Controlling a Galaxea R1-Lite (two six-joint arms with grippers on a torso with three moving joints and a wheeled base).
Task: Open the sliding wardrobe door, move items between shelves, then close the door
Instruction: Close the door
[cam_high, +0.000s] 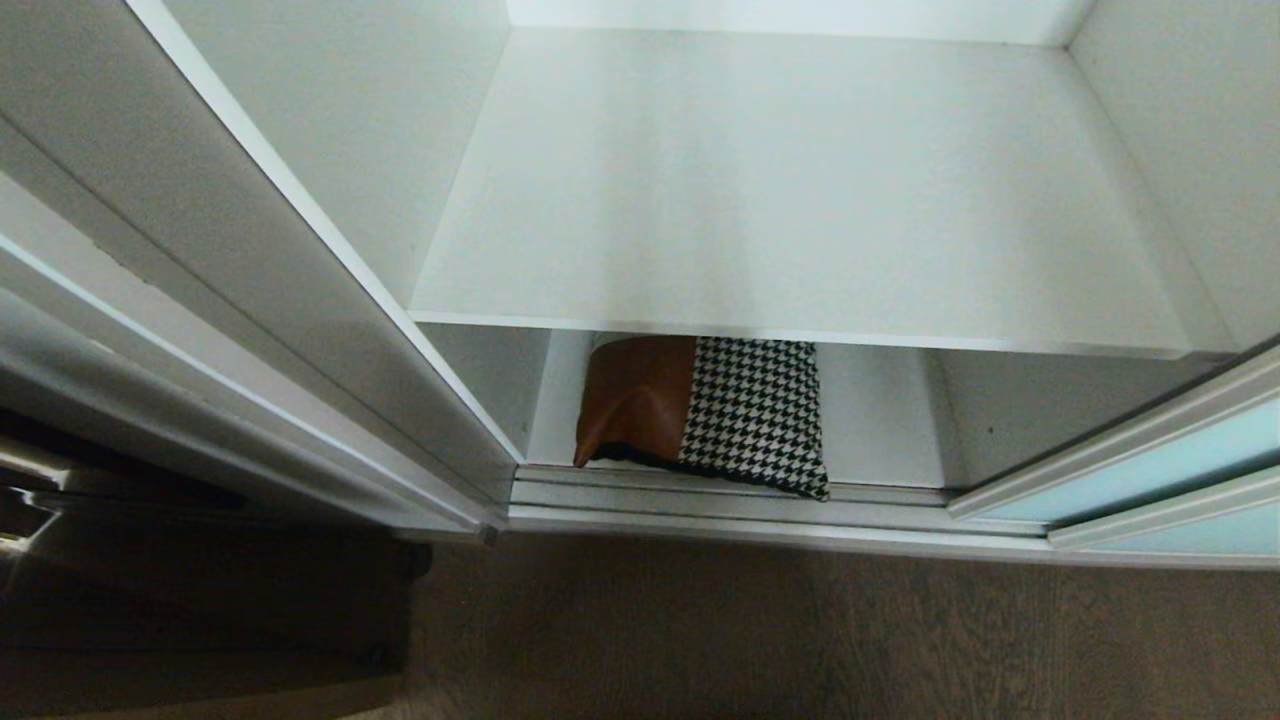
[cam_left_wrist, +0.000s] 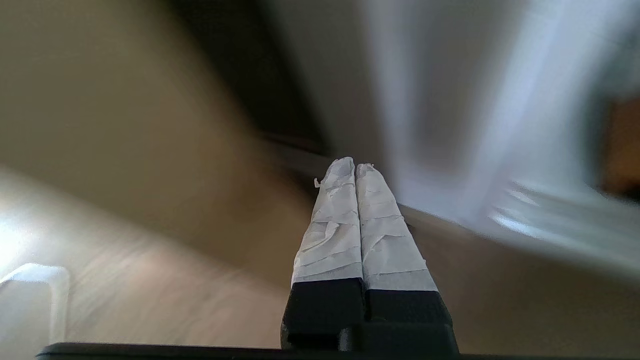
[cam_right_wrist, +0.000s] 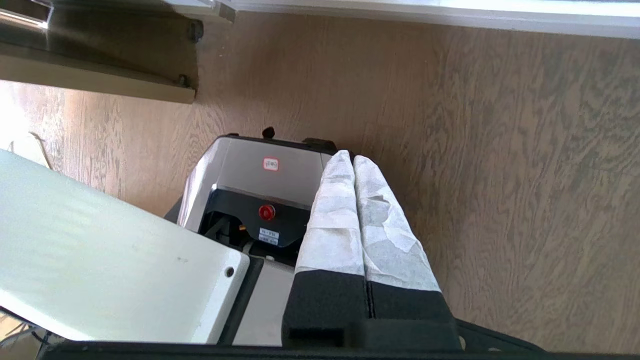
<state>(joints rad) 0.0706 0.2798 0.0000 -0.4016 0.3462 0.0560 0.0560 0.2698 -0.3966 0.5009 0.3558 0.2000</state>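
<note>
The wardrobe stands open in the head view. A bare white upper shelf (cam_high: 800, 190) spans it. Below, on the lower shelf (cam_high: 880, 420), lies the patchwork cushion (cam_high: 700, 410), brown leather on the left, houndstooth on the right, one corner over the bottom track. The sliding wardrobe door (cam_high: 1150, 470), pale aqua glass in a silver frame, shows at the right edge. Neither arm appears in the head view. My left gripper (cam_left_wrist: 354, 167) is shut and empty, pointing at a blurred floor and white frame. My right gripper (cam_right_wrist: 351, 157) is shut and empty above the wood floor beside my own base (cam_right_wrist: 255, 195).
The silver bottom track (cam_high: 730, 500) runs along the wardrobe's front. A white side panel (cam_high: 300, 270) slants down the left. A dark object (cam_high: 150, 600) stands at lower left. Wood floor (cam_high: 800, 640) lies before the wardrobe.
</note>
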